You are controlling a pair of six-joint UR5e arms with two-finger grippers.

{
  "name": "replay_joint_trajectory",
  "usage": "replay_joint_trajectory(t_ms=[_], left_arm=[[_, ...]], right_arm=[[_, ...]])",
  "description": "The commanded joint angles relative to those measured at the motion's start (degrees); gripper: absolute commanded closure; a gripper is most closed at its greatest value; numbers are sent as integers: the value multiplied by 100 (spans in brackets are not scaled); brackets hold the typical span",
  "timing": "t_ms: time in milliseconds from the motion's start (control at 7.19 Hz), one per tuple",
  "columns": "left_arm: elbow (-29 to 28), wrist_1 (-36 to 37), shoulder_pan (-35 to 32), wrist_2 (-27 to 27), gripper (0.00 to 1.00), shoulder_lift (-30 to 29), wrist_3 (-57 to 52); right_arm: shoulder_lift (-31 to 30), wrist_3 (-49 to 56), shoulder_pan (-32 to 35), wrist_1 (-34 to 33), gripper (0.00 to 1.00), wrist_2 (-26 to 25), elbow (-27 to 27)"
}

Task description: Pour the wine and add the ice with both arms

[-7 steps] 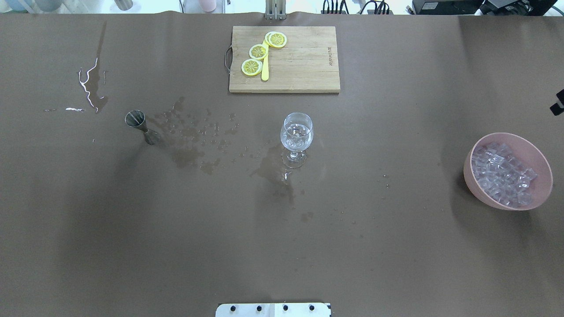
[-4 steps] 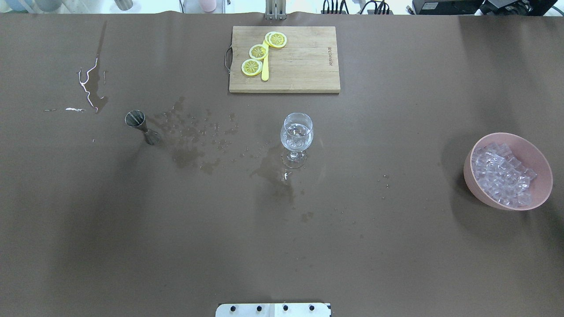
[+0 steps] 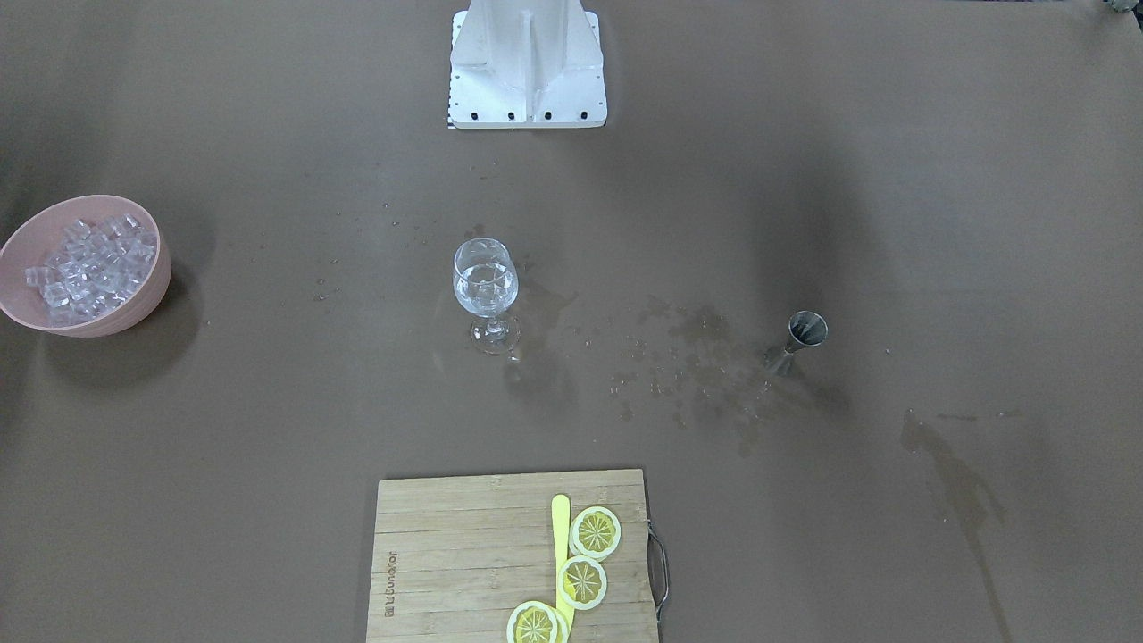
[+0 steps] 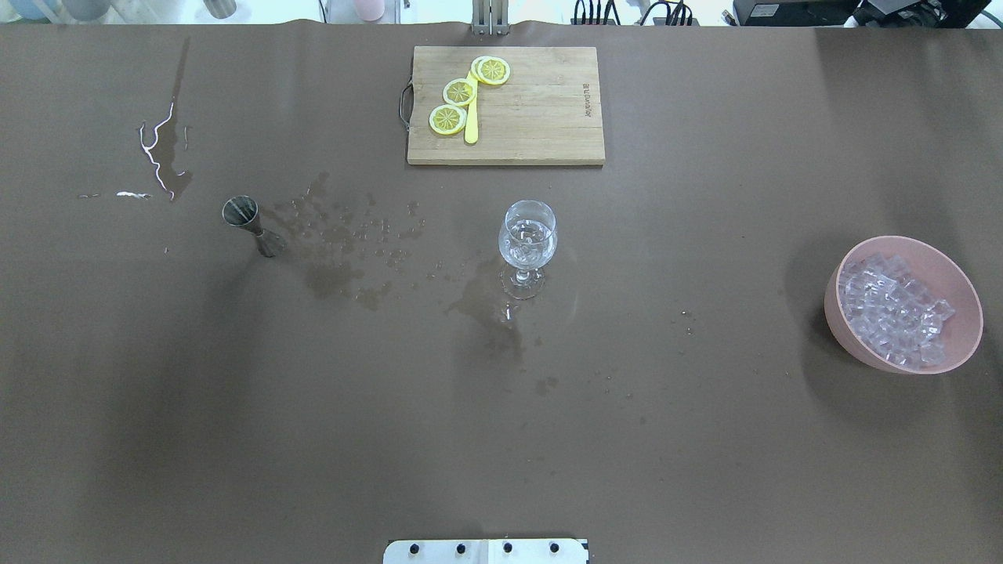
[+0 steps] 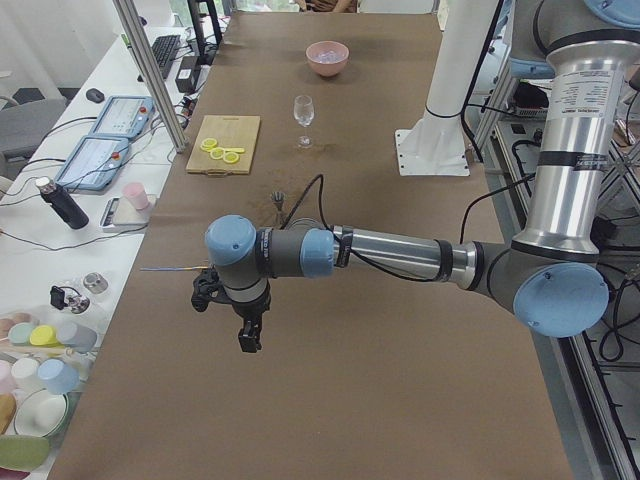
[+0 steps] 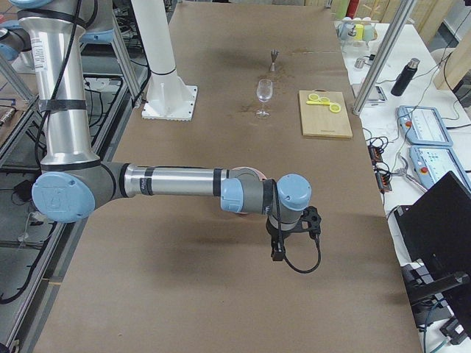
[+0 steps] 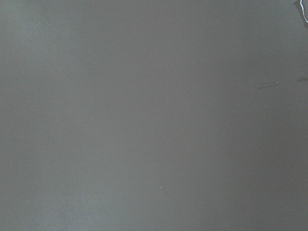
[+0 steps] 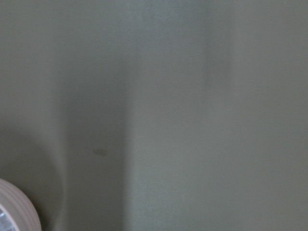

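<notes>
A wine glass (image 3: 485, 290) stands upright near the middle of the brown desk (image 3: 268, 464), with some clear wine (image 3: 485, 288) inside. Wet stains (image 3: 696, 357) spread on the desk between the glass and a small metal jigger (image 3: 804, 338), which also stands upright. At the view's left edge, a pink bowl (image 3: 147, 299) is full of ice (image 3: 89, 268). On the wooden cutting board (image 3: 455, 554) lie four lemon slices (image 3: 596, 532) beside a yellow tool (image 3: 560, 527), possibly a plastic knife. A white pedestal (image 3: 527, 62) is at the top.

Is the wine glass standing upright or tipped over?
Upright. The wine glass stands on its foot, rim up, with a little clear wine in its bowl.
</notes>
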State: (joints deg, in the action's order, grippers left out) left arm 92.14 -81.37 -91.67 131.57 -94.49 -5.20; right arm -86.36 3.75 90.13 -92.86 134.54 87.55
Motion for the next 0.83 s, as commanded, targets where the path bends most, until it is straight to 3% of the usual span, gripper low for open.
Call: replay_joint_trajectory(t_ms=[0,696], left_arm=[[24,-10,-236,0,2,246,-16],[33,-1,-281,0,2,282,11]], right_arm=[[-12,-24,74,-30,0,20,-1],[-21,-33,206,-39,0,28,8]])
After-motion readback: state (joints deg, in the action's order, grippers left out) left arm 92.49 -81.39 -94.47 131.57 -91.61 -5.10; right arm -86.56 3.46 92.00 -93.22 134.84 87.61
